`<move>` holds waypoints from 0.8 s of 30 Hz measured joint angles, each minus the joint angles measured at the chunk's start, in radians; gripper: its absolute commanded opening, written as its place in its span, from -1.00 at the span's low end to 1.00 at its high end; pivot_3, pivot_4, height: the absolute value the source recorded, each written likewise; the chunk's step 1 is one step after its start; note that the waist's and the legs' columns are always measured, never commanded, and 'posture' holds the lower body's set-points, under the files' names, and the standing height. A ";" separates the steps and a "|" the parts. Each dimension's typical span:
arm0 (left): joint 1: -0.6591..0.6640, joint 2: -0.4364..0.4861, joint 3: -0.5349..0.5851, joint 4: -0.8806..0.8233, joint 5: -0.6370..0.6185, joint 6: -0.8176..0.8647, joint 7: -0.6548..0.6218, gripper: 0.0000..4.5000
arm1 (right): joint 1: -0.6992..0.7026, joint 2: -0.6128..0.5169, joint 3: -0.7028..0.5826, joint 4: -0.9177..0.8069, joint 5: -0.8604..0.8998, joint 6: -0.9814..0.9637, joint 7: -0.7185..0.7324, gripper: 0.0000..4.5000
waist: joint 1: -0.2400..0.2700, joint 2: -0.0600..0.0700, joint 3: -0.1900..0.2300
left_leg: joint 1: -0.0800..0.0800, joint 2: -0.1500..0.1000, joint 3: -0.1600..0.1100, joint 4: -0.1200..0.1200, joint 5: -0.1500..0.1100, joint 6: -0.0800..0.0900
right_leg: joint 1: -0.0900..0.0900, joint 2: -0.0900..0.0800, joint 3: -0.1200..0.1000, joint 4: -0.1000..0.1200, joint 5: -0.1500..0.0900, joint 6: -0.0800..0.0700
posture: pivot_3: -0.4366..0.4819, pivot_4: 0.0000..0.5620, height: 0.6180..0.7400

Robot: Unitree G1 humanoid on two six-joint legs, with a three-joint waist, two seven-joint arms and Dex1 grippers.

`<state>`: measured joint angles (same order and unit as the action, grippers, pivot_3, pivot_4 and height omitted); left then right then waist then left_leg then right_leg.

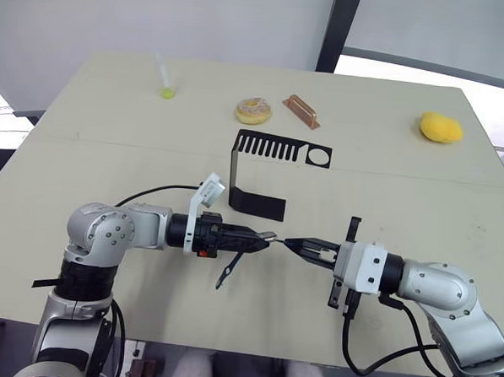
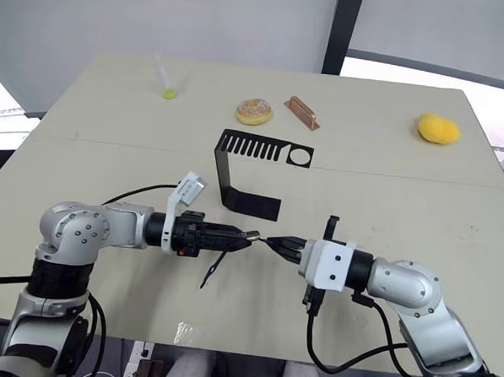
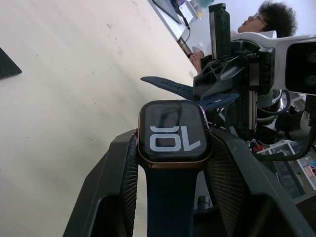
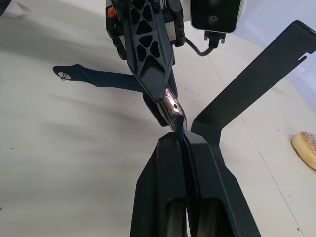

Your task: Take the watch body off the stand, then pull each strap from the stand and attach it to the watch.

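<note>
Holding the watch [image 3: 171,131] pinched edgewise in my left hand [image 1: 262,237], screen reading 10, one strap [image 1: 227,270] already on it and dangling below that hand. My right hand [image 1: 296,243] is pressed together on the second strap [image 4: 181,129], its end right at the watch edge, the two hands tip to tip above the desk [image 1: 112,122]. The stand [image 1: 265,172] sits bare just beyond both hands. Farther off past it: donut [image 1: 253,111], copper bar [image 1: 301,111], yellow lemon [image 1: 440,127] out to my right, green-tipped tube [image 1: 165,76] to my left.
</note>
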<state>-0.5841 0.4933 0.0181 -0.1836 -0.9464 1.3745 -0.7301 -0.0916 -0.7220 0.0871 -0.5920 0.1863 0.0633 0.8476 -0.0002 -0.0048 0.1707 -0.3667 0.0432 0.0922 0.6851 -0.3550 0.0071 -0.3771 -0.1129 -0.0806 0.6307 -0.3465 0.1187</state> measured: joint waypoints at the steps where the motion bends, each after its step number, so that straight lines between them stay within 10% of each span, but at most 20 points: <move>1: 0.000 0.000 0.000 0.000 0.000 0.000 0.000 -0.29 | 0.000 0.000 0.000 0.000 0.000 0.000 0.000 -1.00 | 0.000 0.000 0.000 | 0.000 0.000 0.000 0.000 0.000 0.000 | 0.000 0.000 0.000 0.000 0.000 0.000 | -0.05 -0.47 1.00; 24: 0.000 0.000 -0.002 0.000 0.001 0.000 0.002 -0.29 | -0.005 0.002 0.001 0.003 -0.001 0.000 0.000 -1.00 | 0.000 0.000 0.000 | 0.000 0.000 0.000 0.000 0.000 0.000 | 0.000 0.000 0.000 0.000 0.000 0.000 | -0.05 -0.47 1.00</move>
<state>-0.5838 0.4935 0.0164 -0.1840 -0.9457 1.3744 -0.7282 -0.0968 -0.7202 0.0883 -0.5893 0.1856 0.0632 0.8476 -0.0004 -0.0048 0.1707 -0.3667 0.0432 0.0922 0.6851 -0.3550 0.0071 -0.3771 -0.1129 -0.0806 0.6307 -0.3465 0.1187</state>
